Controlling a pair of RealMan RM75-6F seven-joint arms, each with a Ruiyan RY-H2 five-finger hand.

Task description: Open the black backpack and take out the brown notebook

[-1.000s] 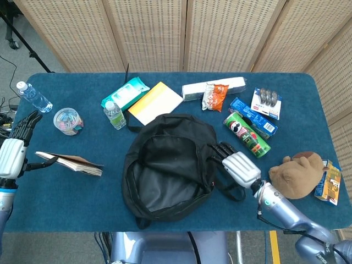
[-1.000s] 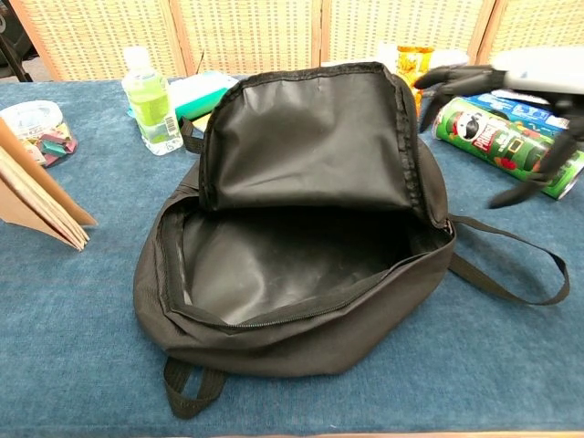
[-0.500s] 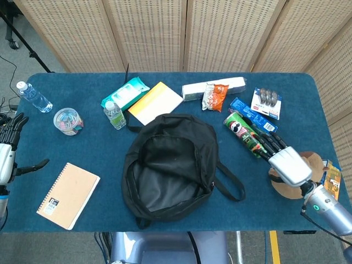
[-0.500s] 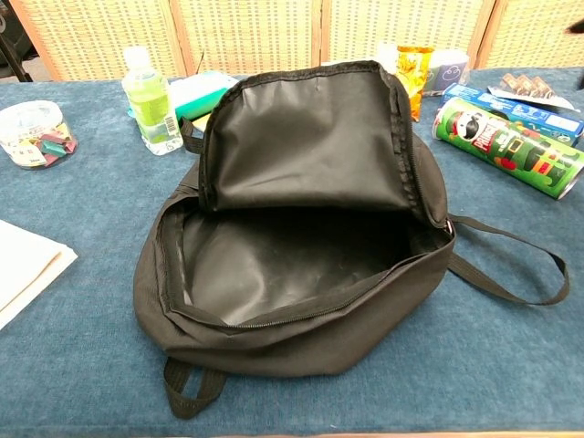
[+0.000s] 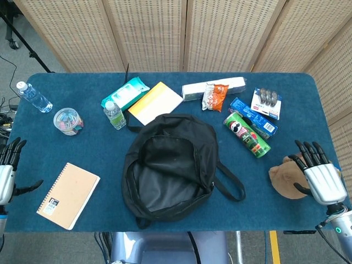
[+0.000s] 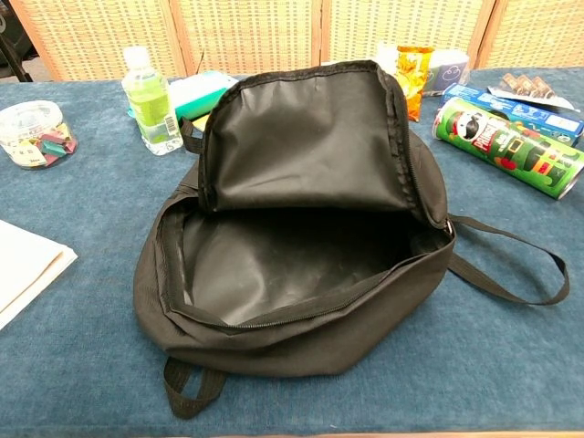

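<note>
The black backpack [image 5: 168,165] lies unzipped in the middle of the table, its flap [image 6: 306,137] folded back and its dark inside [image 6: 283,260] showing nothing in it. The brown spiral notebook [image 5: 68,194] lies flat on the cloth at the front left; the chest view shows only its pale corner [image 6: 26,269]. My left hand [image 5: 7,173] hangs open at the table's left edge, apart from the notebook. My right hand [image 5: 319,176] is open at the right edge, over the brown plush toy [image 5: 286,177]. Neither hand shows in the chest view.
A green chips tube [image 5: 246,133] lies right of the backpack, with snack packs [image 5: 214,96] behind it. A small bottle [image 5: 114,115], a yellow pad [image 5: 155,103], wipes [image 5: 124,92] and a clip jar [image 5: 68,121] stand at the back left. A backpack strap [image 6: 511,265] loops out to the right.
The notebook went from propped in my left hand to lying flat on the table. Both hands have let go and drawn back to the table's left and right edges.
</note>
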